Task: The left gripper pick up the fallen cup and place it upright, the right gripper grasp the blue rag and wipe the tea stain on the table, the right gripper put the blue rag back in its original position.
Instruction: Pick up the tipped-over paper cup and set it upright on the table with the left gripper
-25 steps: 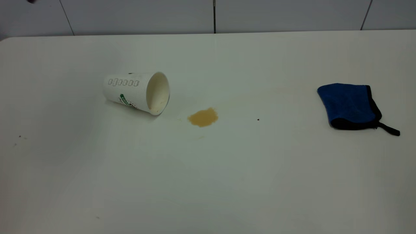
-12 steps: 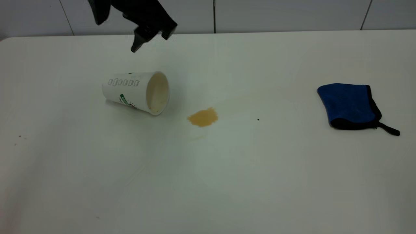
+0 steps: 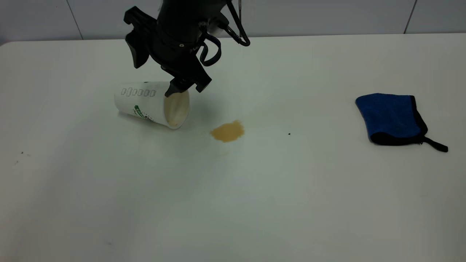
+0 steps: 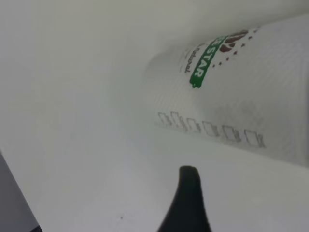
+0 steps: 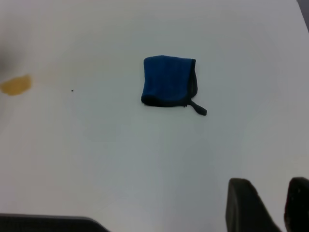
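The left gripper [image 3: 154,78] is hovering just above the fallen paper cup [image 3: 151,103], fingers spread and holding nothing, one fingertip sitting at the cup's rim [image 3: 177,108] and the other raised behind the cup's body. The cup is lying on its side on the white table [image 3: 233,203], mouth facing the tea stain [image 3: 227,131], which is pooling near the rim but apart from it. To do this step well, I judge the claw should be straddling the cup's wall across its width, partway along the body rather than at the thin rim, closing gently so the paper is not crushing, then rotating the base downward and setting it clear of the stain. In the left wrist view one black finger [image 4: 187,203] is showing below the cup's row of printed boxes. The right gripper [image 5: 275,205] is waiting high over the table, well apart from the blue rag [image 5: 168,81], its fingers parted and empty. Counting: one cup, one rag, one stain, a few tiny dark specks [image 3: 289,134], two grippers.
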Robot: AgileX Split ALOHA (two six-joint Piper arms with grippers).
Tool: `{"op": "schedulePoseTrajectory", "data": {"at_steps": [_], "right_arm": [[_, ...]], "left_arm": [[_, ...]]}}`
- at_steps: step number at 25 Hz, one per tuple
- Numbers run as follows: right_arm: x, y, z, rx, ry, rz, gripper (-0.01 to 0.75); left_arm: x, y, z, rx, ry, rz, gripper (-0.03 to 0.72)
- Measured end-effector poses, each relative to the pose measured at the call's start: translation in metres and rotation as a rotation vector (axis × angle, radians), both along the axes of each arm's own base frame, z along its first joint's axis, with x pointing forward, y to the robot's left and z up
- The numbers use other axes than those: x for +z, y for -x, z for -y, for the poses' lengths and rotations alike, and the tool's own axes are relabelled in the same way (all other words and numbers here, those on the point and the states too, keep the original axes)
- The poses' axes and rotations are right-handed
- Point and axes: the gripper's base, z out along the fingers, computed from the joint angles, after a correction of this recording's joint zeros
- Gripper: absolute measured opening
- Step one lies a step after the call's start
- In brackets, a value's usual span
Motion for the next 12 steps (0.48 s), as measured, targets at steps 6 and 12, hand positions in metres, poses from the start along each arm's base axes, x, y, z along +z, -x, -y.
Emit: {"op": "schedulePoseTrajectory", "data": {"at_steps": [6, 12], "right_arm": [[0.000, 0.000, 0.000, 0.000, 0.000, 0.000, 0.238], [0.000, 0.000, 0.000, 0.000, 0.000, 0.000, 0.238]], "left_arm": [[-0.026, -0.006, 0.000, -0.051, -0.031, 0.037, 0.698], [-0.045, -0.013, -0.002, -0.111, -0.101, 0.107, 0.654]]}}
